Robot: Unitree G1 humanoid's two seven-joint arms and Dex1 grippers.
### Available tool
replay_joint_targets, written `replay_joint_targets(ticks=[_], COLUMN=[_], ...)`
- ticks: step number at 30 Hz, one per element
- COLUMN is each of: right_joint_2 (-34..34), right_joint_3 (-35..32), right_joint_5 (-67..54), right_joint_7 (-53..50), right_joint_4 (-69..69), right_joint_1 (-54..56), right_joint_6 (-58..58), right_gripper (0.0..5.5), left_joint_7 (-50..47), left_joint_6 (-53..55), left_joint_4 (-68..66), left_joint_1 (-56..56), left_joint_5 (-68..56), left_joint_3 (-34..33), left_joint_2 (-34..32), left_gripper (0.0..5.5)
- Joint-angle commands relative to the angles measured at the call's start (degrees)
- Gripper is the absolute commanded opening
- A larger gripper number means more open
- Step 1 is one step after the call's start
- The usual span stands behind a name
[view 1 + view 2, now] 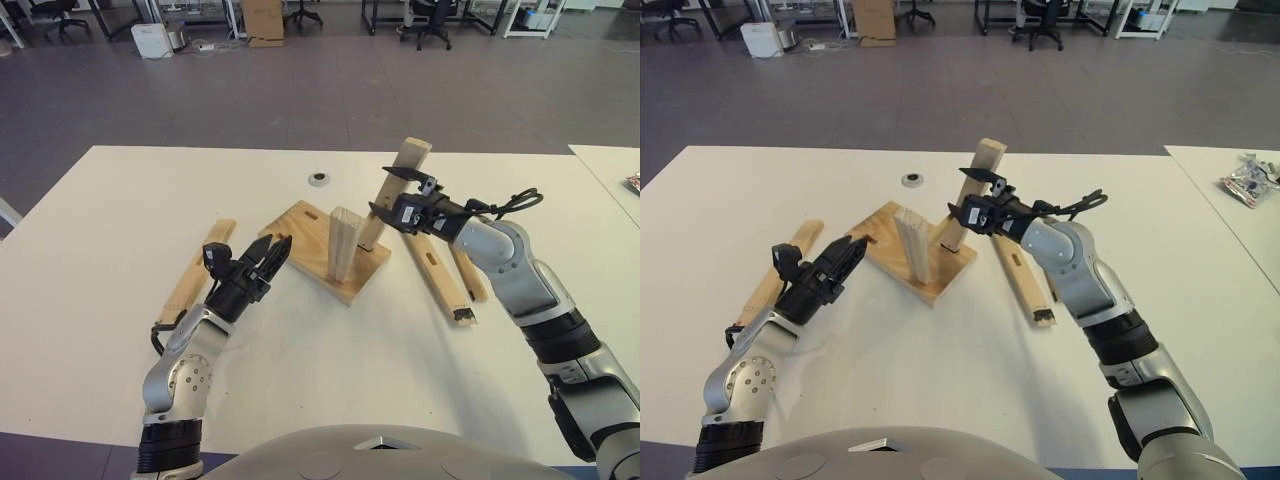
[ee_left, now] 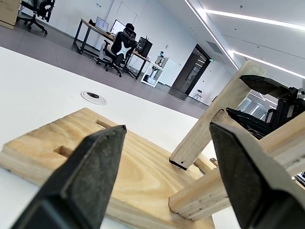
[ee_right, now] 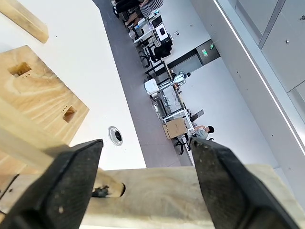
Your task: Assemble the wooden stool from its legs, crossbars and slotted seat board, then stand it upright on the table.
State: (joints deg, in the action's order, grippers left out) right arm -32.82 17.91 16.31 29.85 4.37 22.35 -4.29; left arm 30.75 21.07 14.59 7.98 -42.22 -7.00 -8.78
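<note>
Head view: seat board (image 1: pixel 300 235) is laid on table (image 1: pixel 120 200), upright leg (image 1: pixel 343 243) slotted in; tilted leg (image 1: pixel 412 155) is clamped mid-shaft by R gripper (image 1: pixel 380 190). L wrist: L gripper (image 2: pixel 167 129) is held agape, empty, beside board. R wrist: wood is judged stiff, light; mid-shaft hold suits.

One seat board (image 1: pixel 303 232), six wooden sticks (image 1: pixel 345 240)
</note>
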Motion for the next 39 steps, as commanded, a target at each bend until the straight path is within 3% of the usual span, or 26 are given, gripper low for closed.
replay_joint_targets(ticks=[1, 5, 8, 12, 15, 21, 24, 29, 33, 39], right_joint_2=[2.95, 7.71, 4.12, 1.17, 3.35, 1.89, 0.05, 4.03, 12.75, 16.32], right_joint_3=[-2.02, -16.05, -22.19, -17.88, -14.48, -12.89, -13.50, -17.12, -22.34, -23.59], right_joint_5=[-3.16, -14.22, -14.57, -11.13, -13.15, -26.33, -29.62, -25.14, -24.07, -23.96], right_joint_7=[-0.15, -7.22, -10.54, -4.85, 3.02, 23.59, 25.32, 7.19, -9.19, -16.40], right_joint_4=[0.98, -0.46, -12.02, -28.31, -32.64, -16.50, -5.66, 9.62, 20.74, 23.16], right_joint_1=[2.25, 16.76, 24.17, 23.55, 21.76, 11.74, 5.69, -4.76, -14.13, -12.22], right_joint_6=[-2.19, 1.49, 2.16, 2.63, 1.85, 5.66, 11.14, 24.66, 35.00, 38.50], right_gripper=[3.39, 3.39, 3.39, 3.39, 3.39, 3.39, 3.39, 3.39, 3.39, 3.39], left_joint_7=[-0.21, -0.21, -0.22, -0.49, 0.06, -5.26, -7.23, -16.51, -21.65, -25.88], left_joint_6=[0.60, 0.46, 0.26, -0.77, -2.46, -13.31, -18.42, -23.83, -23.48, -23.17], left_joint_4=[-0.46, -0.77, -1.05, 0.76, 7.45, 12.92, 16.06, 22.78, 29.11, 35.49], left_joint_1=[-0.91, -1.12, -1.37, -0.52, 5.91, 17.47, 20.80, 26.51, 30.27, 33.38], left_joint_5=[0.28, 0.44, 0.54, 1.18, -0.31, 8.83, 13.88, 23.80, 27.78, 32.08], left_joint_3=[0.21, 0.49, 0.73, 1.13, 2.45, 3.12, 4.20, 4.02, 5.64, 12.41], left_joint_2=[-0.17, 0.03, 0.24, 0.43, 2.19, 6.99, 7.89, 11.18, 12.36, 13.09], left_gripper=[3.21, 3.21, 3.21, 3.21, 3.21, 3.21, 3.21, 3.21, 3.21, 3.21])
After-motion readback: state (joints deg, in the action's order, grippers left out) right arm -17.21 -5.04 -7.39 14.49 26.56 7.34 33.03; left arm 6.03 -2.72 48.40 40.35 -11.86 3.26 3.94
